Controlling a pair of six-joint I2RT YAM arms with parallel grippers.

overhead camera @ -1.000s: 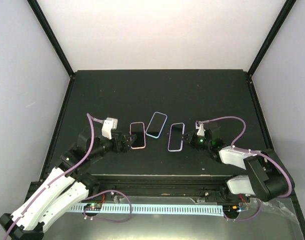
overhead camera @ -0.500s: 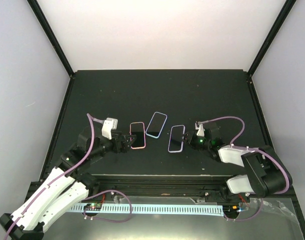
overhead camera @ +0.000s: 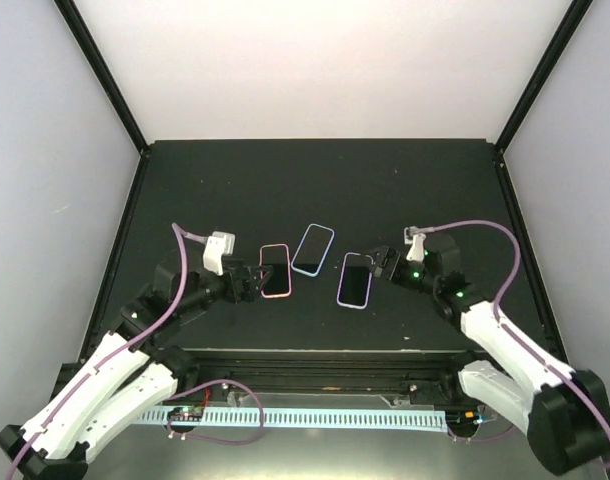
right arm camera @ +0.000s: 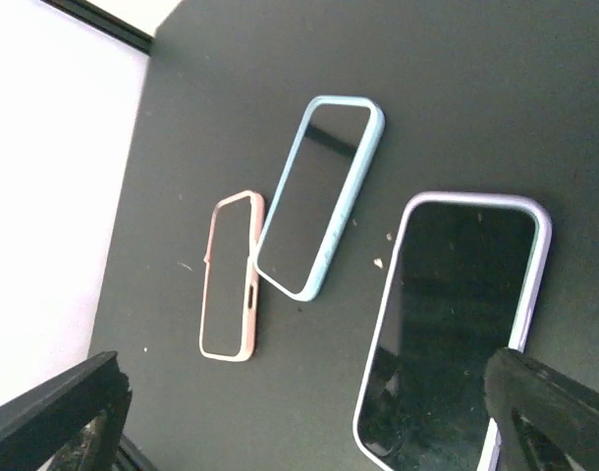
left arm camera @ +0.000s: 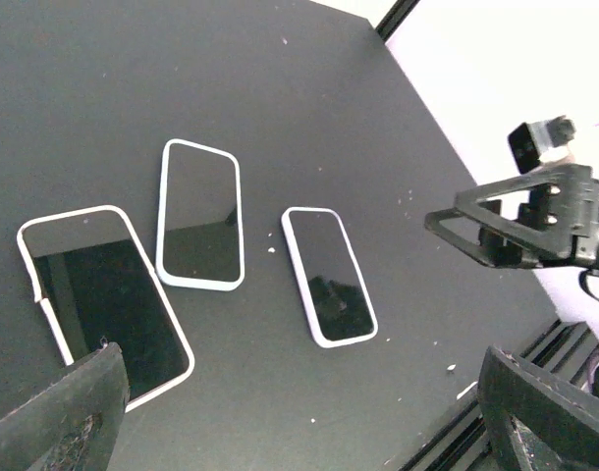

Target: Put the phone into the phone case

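The phone lies flat on the black table, its black screen facing up inside the pale lavender rim of the phone case. In the left wrist view the case is the farthest of three. My right gripper hovers just right of the case, open, with nothing between its fingers. My left gripper is open and empty beside the pink-rimmed one. The phone's back is hidden.
A pink-rimmed phone and a light blue-rimmed one lie left of the lavender case, close together. The raised black table edge runs along the front, walls stand at the sides. The right gripper shows in the left wrist view.
The right gripper has gone from shut to open beside the lavender case, and its arm has swung and risen. The left arm has barely moved.
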